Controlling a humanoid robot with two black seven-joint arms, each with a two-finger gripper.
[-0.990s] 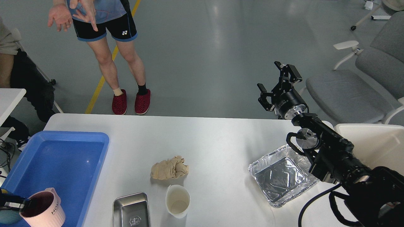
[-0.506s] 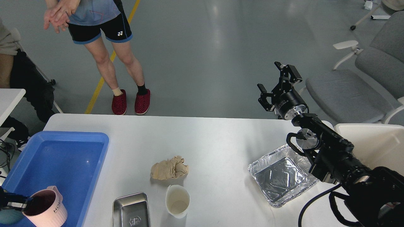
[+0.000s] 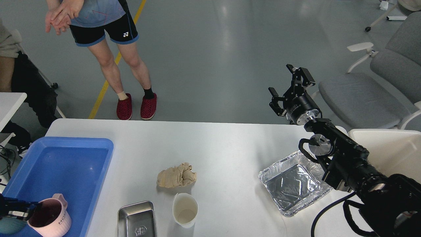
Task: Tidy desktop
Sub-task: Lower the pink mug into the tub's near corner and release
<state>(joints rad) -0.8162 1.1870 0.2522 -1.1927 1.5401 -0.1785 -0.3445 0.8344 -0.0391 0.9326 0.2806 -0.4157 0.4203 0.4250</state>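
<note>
The white-grey desktop [image 3: 223, 144] fills the lower half of the head view. My left gripper [image 3: 31, 209] is at the bottom left, opening at the rim of a pink mug [image 3: 56, 220], which rests in the near end of a blue tray [image 3: 106, 164]. My right gripper [image 3: 289, 82] is open and empty, raised above the far right edge of the desktop. On the desktop lie a crumpled beige paper [image 3: 176, 176], a white cup [image 3: 185, 205], a small steel tray [image 3: 136, 219] and a foil tray [image 3: 292, 182].
A person in red shoes [image 3: 136, 105] stands just beyond the far edge. Grey chairs [image 3: 361, 95] stand at the right. A white bin [image 3: 388, 148] sits by the right edge, and a small white table corner [image 3: 10, 102] is at the left.
The pink mug at my left gripper has shifted slightly to the right and a little lower in the blue tray. The person has brought their hands together. My right arm has barely moved.
</note>
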